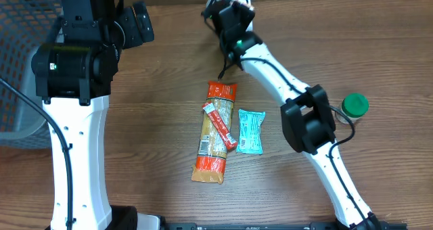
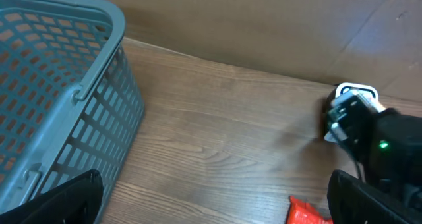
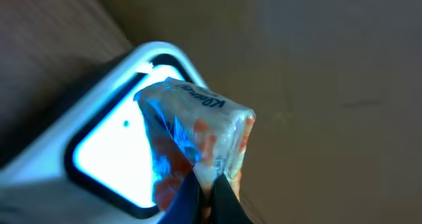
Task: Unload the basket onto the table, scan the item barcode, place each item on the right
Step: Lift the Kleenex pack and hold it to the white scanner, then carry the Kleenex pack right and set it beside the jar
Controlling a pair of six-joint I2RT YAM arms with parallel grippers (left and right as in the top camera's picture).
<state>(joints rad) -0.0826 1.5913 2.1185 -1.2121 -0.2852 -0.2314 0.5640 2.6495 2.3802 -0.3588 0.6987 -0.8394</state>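
Right wrist: right gripper (image 3: 206,191) clamped on a small packet (image 3: 198,135), held just in front of the lit window of the scanner (image 3: 112,158), far side of the table (image 1: 169,67) | left wrist: left gripper (image 2: 217,201) spread wide, grasping nothing, basket (image 2: 59,72) on its left.

Overhead looks straight down at the counter (image 1: 162,74); left wrist, high, shares its basket (image 2: 59,85); right wrist hugs the scanner (image 3: 105,151).
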